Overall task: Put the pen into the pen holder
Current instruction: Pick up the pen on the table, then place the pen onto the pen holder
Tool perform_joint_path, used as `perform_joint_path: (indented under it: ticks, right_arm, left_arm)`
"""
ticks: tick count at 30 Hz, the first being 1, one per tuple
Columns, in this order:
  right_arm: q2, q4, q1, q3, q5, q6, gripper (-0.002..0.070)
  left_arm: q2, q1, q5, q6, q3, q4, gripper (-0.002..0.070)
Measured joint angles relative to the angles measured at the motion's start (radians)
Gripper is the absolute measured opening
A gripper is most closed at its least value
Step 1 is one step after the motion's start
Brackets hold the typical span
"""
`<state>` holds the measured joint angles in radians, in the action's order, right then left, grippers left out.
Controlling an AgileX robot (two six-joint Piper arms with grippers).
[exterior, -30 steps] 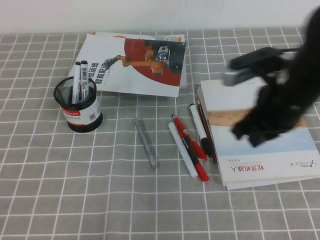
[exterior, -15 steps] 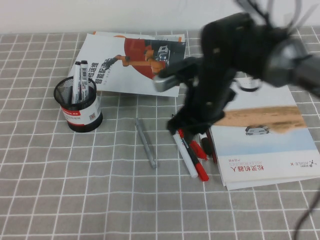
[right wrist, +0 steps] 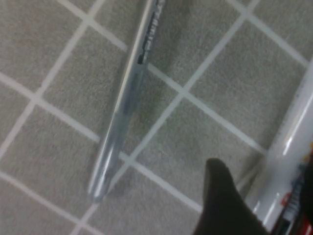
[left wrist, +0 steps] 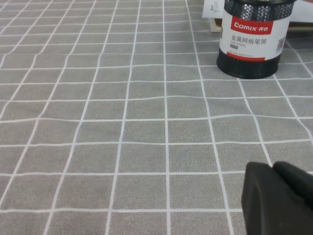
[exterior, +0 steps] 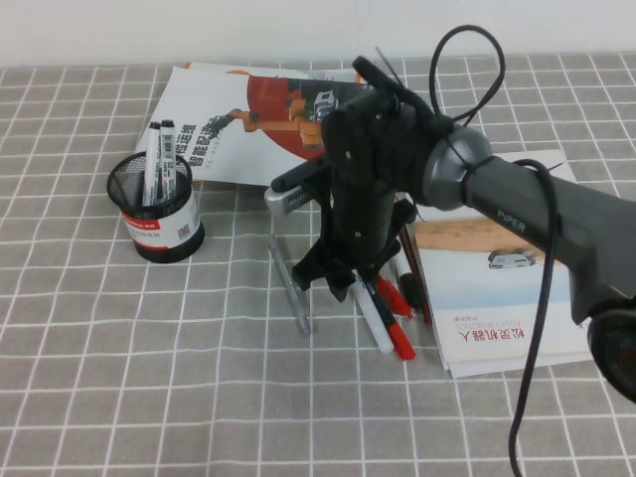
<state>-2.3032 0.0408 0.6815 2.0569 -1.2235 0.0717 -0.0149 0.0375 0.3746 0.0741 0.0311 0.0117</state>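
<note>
We see the right gripper [exterior: 343, 281] low over the pen [exterior: 366, 311], which lies on the cloth [exterior: 149, 378] among red pens [exterior: 388, 298]; its jaws are half open. The holder [exterior: 157, 211] (two markers inside) stands well left. The left gripper [left wrist: 279, 198] hovers well away from it, shut.

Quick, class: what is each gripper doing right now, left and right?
Left gripper: parked low over bare cloth well away from the pen holder, holding nothing; shut.
Right gripper: down over the pen; half open.
</note>
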Motion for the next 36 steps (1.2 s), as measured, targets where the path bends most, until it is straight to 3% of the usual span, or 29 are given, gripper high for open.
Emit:
perform_joint_path:
  ticks: [7,13,24,36]
  right_arm:
    - [-0.017,0.007,0.0,0.008,-0.002,0.01,0.0265]
    - [-0.036,-0.011,0.0,0.009,0.0,0.011,0.01]
    - [-0.02,-0.093,-0.002,0.007,0.012,0.021,0.0102]
    - [0.213,-0.103,0.077,-0.139,0.639,0.011,0.0102]
  left_arm:
    - [0.0,0.0,0.0,0.0,0.0,0.0,-0.0003]
    - [0.0,0.0,0.0,0.0,0.0,0.0,-0.0003]
    - [0.0,0.0,0.0,0.0,0.0,0.0,-0.0003]
    - [0.0,0.0,0.0,0.0,0.0,0.0,-0.0003]
